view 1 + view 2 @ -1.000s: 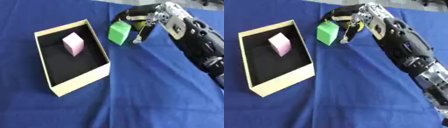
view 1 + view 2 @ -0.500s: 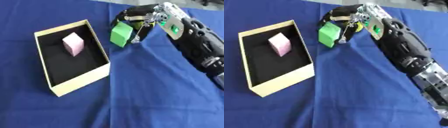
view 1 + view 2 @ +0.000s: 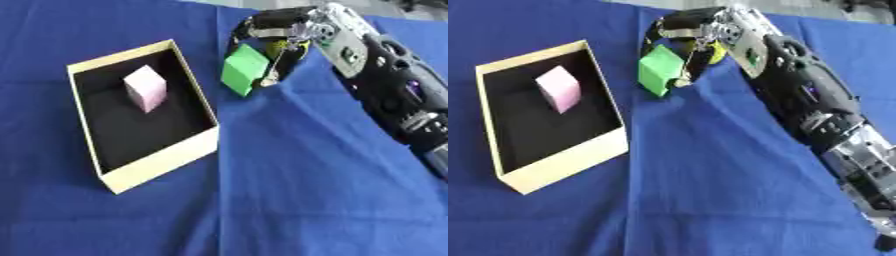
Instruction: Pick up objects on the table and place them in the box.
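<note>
Right robot hand [image 3: 282,36] has its fingers curled round the green cube [image 3: 244,69], held tilted just beside the box [image 3: 166,160], outside its right wall. One pink cube [image 3: 145,88] already lies inside the box — the green one remains to be placed.

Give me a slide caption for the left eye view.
Right hand grips a green cube beside the open box, which already holds a pink cube.
</note>
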Controlling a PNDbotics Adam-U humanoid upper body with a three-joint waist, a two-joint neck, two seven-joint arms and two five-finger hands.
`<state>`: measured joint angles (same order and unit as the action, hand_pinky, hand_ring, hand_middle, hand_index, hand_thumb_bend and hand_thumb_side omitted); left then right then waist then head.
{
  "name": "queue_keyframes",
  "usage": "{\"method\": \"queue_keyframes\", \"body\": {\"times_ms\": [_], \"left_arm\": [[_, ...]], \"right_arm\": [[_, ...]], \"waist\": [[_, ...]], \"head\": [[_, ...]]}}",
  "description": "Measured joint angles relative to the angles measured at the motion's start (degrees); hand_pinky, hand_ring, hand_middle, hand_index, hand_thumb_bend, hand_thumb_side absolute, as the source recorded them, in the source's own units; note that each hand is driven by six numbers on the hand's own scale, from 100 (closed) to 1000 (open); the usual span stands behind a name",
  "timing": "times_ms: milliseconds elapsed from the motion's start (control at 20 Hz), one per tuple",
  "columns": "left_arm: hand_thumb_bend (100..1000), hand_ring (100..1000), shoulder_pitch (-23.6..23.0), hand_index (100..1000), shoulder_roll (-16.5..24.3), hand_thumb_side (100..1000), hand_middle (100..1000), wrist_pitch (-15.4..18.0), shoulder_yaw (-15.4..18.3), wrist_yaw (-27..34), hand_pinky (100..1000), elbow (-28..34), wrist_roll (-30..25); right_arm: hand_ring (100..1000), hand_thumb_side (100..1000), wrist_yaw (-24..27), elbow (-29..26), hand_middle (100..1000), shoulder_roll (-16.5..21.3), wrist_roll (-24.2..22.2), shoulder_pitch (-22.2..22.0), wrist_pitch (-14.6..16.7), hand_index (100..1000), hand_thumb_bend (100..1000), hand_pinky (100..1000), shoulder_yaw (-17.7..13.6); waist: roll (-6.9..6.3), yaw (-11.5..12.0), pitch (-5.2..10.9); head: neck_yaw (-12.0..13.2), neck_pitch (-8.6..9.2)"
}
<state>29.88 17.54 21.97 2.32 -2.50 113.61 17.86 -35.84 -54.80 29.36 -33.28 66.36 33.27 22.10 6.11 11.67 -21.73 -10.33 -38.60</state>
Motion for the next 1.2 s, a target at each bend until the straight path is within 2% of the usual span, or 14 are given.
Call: {"method": "queue_keyframes", "body": {"times_ms": [250,600,700,1050,1100,1200], "left_arm": [[170,852,-0.1,814,-0.01,642,787,-0.08,0.0,0.02,709,0.0,0.07],[171,851,-0.17,814,-0.01,641,787,-0.23,0.0,0.18,709,0.0,0.0],[171,851,-0.21,814,-0.01,640,786,-0.24,0.0,0.19,709,0.0,0.0],[177,849,-0.38,814,-0.02,635,784,-0.14,0.0,0.2,711,0.0,0.13],[178,848,-0.38,814,-0.02,633,784,-0.11,0.0,0.2,711,0.0,0.16],[185,845,-0.38,814,-0.03,625,782,-0.05,0.0,0.2,713,0.0,0.2]], "right_arm": [[819,127,0.79,0.0,462,-0.09,0.0,0.17,0.0,629,396,840,-0.2],[788,146,3.11,0.01,430,-0.47,0.0,0.19,0.0,602,306,822,-0.21],[775,139,4.06,-0.07,416,-0.47,0.0,0.22,0.0,596,236,814,-0.28],[727,116,12.34,-6.02,371,-0.47,-0.04,0.77,-0.04,566,129,786,-1.79],[716,148,13.64,-6.99,366,-0.47,-0.16,0.85,-0.16,563,100,781,-1.99],[705,107,15.87,-8.86,360,-0.47,-0.56,1.34,-0.56,558,103,777,-2.12]], "waist": [[-0.06,-0.05,0.21],[-0.32,-0.32,0.51],[-0.34,-0.36,0.59],[-0.69,-0.44,0.74],[-0.72,-0.44,0.85],[-0.73,-0.44,1.0]], "head": [[-0.03,-0.16],[-0.18,-0.22],[-0.29,-0.29],[-0.51,-0.88],[-0.54,-0.99],[-0.57,-1.19]]}}
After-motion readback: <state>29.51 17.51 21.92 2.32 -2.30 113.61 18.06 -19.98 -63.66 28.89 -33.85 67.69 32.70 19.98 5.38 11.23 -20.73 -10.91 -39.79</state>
